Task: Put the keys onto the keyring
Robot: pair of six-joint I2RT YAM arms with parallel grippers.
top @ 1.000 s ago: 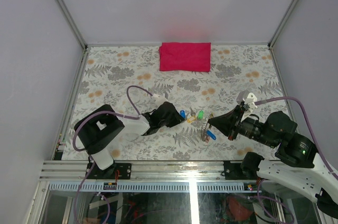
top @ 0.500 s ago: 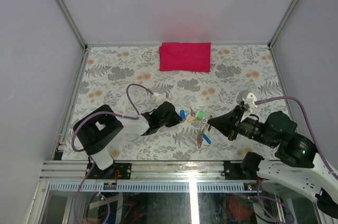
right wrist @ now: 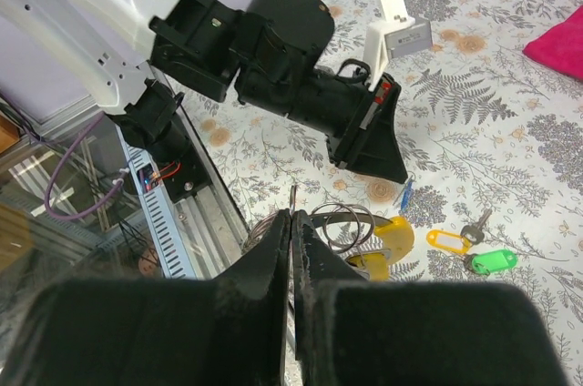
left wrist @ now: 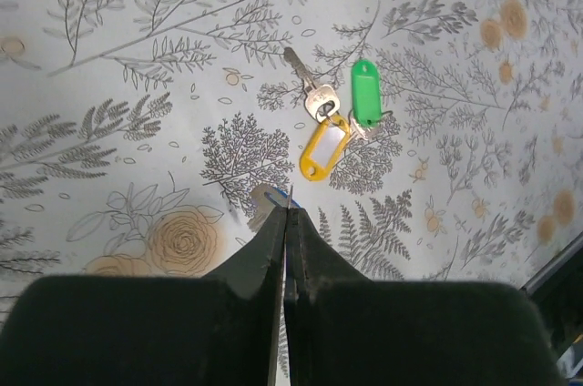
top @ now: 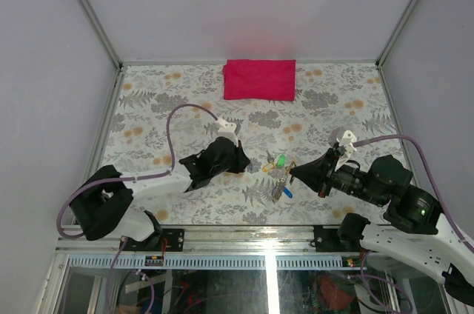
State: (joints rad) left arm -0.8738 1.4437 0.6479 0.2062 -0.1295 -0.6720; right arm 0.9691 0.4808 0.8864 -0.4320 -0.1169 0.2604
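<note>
My left gripper is shut, and a thin metal blade sticks out of its tips: the key with the blue tag. From the right wrist this blue key hangs just under the left gripper. Beyond it on the table lie a yellow-tagged key and a green-tagged key. My right gripper is shut on the keyring, whose wire loops hang beside a yellow tag. From above, the keyring is between both grippers.
A red cloth lies flat at the far edge of the flower-patterned table. Grey walls close in both sides and the back. A metal rail runs along the near edge by the arm bases.
The left gripper has closed on the blue key, and its arm has swung, with the elbow dropping left. The right gripper has stayed in place, while the keyring has shifted slightly left.
</note>
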